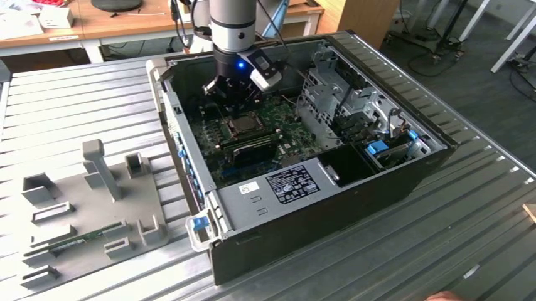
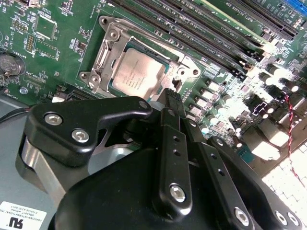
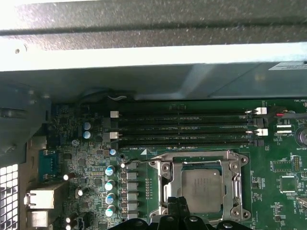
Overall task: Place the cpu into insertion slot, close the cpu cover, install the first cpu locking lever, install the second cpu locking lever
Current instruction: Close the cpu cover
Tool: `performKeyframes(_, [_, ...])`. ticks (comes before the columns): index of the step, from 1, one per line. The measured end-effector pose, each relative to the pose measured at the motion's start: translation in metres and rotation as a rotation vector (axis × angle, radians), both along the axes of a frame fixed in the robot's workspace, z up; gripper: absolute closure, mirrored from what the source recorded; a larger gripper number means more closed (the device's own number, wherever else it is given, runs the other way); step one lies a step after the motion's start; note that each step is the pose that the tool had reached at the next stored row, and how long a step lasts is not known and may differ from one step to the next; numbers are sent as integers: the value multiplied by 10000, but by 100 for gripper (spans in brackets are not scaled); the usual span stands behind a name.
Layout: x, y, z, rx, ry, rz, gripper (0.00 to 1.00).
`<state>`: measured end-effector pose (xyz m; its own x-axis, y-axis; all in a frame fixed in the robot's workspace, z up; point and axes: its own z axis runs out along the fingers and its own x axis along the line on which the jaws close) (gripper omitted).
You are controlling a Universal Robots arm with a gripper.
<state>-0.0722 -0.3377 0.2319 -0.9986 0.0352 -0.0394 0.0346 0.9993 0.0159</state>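
Observation:
The cpu (image 2: 136, 72), a dull silver square chip, lies flat in the insertion slot (image 1: 245, 123) on the green board inside the open computer case. The cpu cover (image 2: 108, 45), a silvery metal frame, lies down around the chip, and the chip's top shows through its window. In the first wrist view the cpu (image 3: 201, 184) and the cpu cover (image 3: 165, 175) sit just beyond the fingertips. My gripper (image 2: 169, 96) hangs low over one edge of the socket, its black fingers (image 3: 178, 203) shut together with nothing between them. In the exterior view the gripper (image 1: 230, 94) is inside the case above the board.
Long black memory slots (image 3: 187, 127) run beside the socket. A row of capacitors (image 3: 110, 189) stands by it. The case wall (image 3: 144, 57) rises close behind the board. A metal drive cage (image 1: 343, 100) fills the exterior view's right. A grey fixture plate (image 1: 92, 200) lies outside the case.

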Motion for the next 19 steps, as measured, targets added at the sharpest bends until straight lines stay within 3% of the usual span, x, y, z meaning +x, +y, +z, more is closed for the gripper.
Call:
performKeyframes(4, [1, 1, -6, 5, -4, -1, 90])
performKeyframes(11, [0, 0, -111, 0, -1, 0, 90])
performKeyframes(19, [1, 1, -122, 6, -4, 0, 90])
